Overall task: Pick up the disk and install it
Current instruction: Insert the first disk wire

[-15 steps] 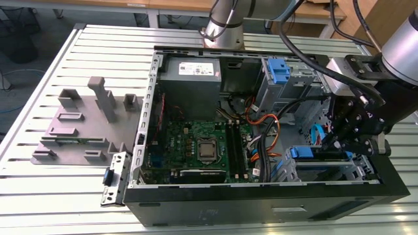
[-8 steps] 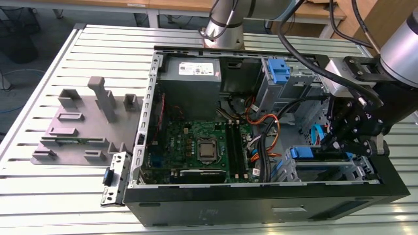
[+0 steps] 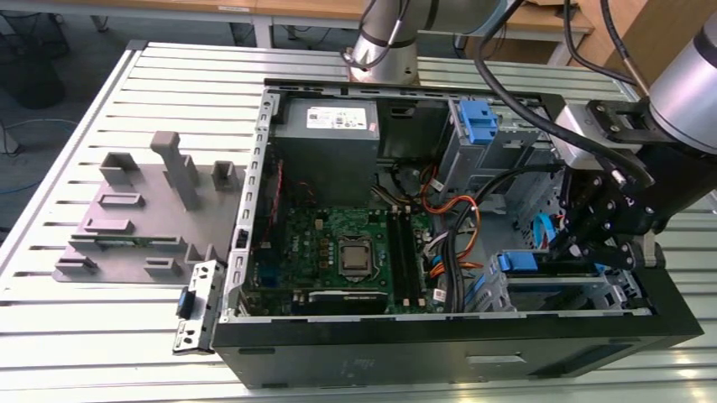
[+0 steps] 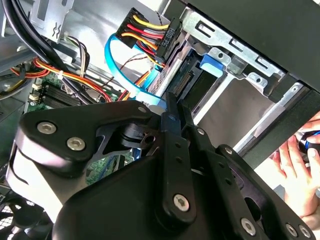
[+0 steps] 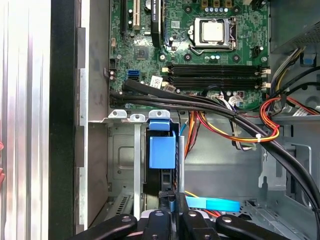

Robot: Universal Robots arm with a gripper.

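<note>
Slatted metal bench (image 3: 112, 336), open computer case (image 3: 448, 353) near its front edge, gripper (image 3: 592, 243) inside the drive bay (image 5: 125, 165), fingers clenched, blue-railed disk (image 5: 162, 150) seated just beside.

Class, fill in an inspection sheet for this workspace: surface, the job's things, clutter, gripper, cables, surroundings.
Surface: slatted silver metal table, carrying an open black computer case.
Job's things: disk with blue plastic rails sits in the case's drive bay, mostly hidden.
Clutter: grey plastic slotted tray on the table, at the exterior view's left of the case.
Gripper: black gripper reaches into the case at the drive bay.
Cables: black cable bundle and red-yellow wires cross the case; flat blue cable near the bay.
Surroundings: a person's hand beside the case.
</note>
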